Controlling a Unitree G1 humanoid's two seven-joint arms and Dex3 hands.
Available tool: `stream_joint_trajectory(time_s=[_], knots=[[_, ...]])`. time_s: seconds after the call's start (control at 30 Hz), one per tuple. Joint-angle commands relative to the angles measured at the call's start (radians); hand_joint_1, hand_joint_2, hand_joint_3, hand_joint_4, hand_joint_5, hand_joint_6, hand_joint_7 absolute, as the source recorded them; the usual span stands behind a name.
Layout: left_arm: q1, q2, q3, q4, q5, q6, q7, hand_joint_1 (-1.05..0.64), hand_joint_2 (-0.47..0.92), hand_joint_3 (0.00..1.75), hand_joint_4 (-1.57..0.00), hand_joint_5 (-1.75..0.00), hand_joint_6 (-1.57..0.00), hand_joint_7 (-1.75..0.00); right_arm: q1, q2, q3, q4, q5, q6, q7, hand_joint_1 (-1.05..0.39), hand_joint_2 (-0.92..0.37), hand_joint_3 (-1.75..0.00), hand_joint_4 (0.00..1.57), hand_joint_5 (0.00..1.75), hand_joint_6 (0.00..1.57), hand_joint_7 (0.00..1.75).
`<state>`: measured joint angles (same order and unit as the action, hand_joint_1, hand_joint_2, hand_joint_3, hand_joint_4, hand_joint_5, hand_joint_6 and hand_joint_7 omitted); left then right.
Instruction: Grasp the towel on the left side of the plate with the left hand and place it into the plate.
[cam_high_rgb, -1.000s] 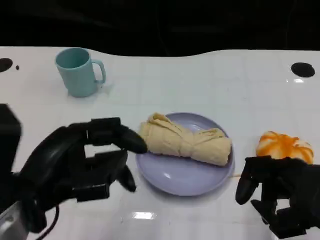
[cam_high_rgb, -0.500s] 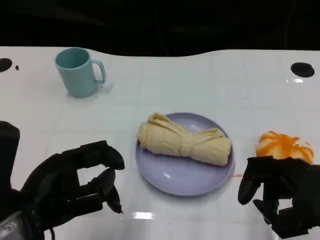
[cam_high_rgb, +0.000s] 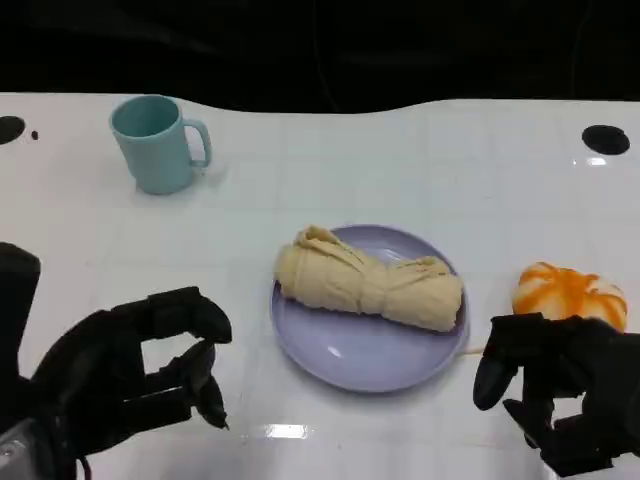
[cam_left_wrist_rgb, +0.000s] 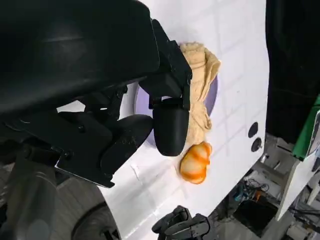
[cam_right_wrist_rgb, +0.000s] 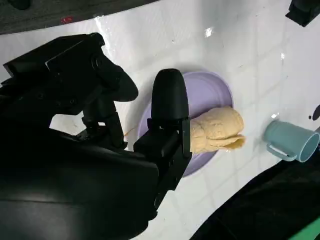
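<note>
— Towel (cam_high_rgb: 370, 280) first: where does it lie?

— Rolled up, beige, lying across the far half of the lavender plate (cam_high_rgb: 360, 360), one end toward ten o'clock and the other toward four. It rests in the plate and no hand touches it.

— And against the fingers (cam_high_rgb: 185, 315) of the left hand (cam_high_rgb: 120, 380)?

— Well apart. The left hand hangs at about eight o'clock from the plate, over bare white counter (cam_high_rgb: 400, 170). Its fingertips point toward the plate's near left rim with a strip of counter between. From the wrist camera the towel (cam_left_wrist_rgb: 200, 90) shows beyond the left hand (cam_left_wrist_rgb: 127, 107), past its black fingers (cam_left_wrist_rgb: 170, 127).

— State of those fingers?

— Curled in loosely, upper ones arched over the lower ones, with a gap between and nothing in it.

— Right hand?

— The right hand (cam_high_rgb: 560, 385) sits at about four o'clock from the plate, low near the counter's front edge, fingers bent inward and holding nothing. An orange and white fruit-like thing (cam_high_rgb: 568, 292) lies just beyond it, at three o'clock from the plate.

— Anything else?

— A teal mug (cam_high_rgb: 155, 142) stands upright at ten o'clock, far from the plate, handle turned toward the right.
</note>
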<state>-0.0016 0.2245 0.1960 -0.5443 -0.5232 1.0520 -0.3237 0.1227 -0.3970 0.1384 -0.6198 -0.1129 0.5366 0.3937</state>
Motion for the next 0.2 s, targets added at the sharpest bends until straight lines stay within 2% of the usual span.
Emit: stream_joint_trajectory(time_s=[0.03,0.2], knots=[[-0.001,0.026,-0.003,-0.010,-0.004,-0.013,0.009,-0.12,0.68,1.08,-0.76,-1.75,-0.65,-1.67,-0.006,-0.011,-0.001,-0.003,-0.002,-0.007,0.001,0.02,-0.57,-1.08,0.71,1.75,0.68,1.47],[0.003,0.025,-0.010,-0.014,-0.002,-0.015,0.015,-0.12,0.67,1.08,-0.77,-1.75,-0.65,-1.66,-0.009,-0.011,-0.009,0.005,0.008,-0.015,0.006,0.02,-0.57,-1.08,0.70,1.75,0.67,1.47]])
